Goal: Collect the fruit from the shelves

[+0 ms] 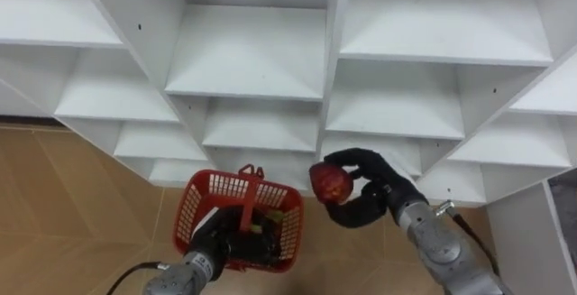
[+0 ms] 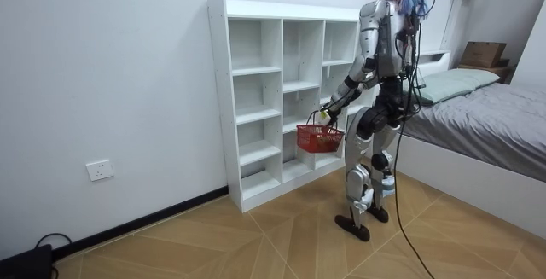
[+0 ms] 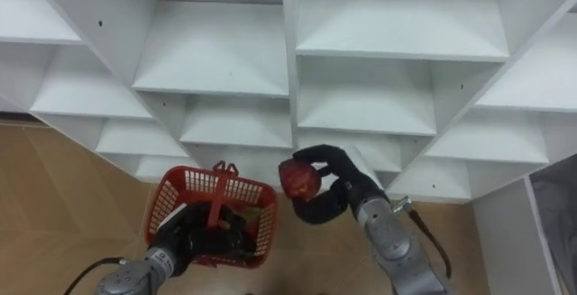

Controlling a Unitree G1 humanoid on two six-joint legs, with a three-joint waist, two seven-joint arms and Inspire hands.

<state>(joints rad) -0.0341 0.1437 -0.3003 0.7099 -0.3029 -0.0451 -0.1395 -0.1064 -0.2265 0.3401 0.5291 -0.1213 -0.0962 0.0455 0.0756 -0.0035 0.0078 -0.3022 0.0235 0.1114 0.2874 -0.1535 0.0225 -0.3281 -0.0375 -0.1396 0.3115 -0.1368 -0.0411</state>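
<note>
My right hand [image 1: 379, 184] is curled round a red round fruit [image 1: 331, 183] and holds it in the air in front of the lower shelves, just right of the red mesh basket [image 1: 194, 198]. My left hand [image 1: 225, 241] grips the basket's upright handle and carries it above the floor. Something yellowish lies inside the basket [image 3: 167, 200], partly hidden by the hand. In the room view I stand upright facing the white shelf unit [image 2: 256, 100], with the basket [image 2: 320, 139] hanging at hip height before it.
The white shelf compartments [image 1: 252, 51] in view stand bare. Wooden floor [image 1: 63, 205] lies below and to my left. A bed [image 2: 486, 108] stands behind me at the room view's right, and a white panel [image 1: 532, 232] sits at my lower right.
</note>
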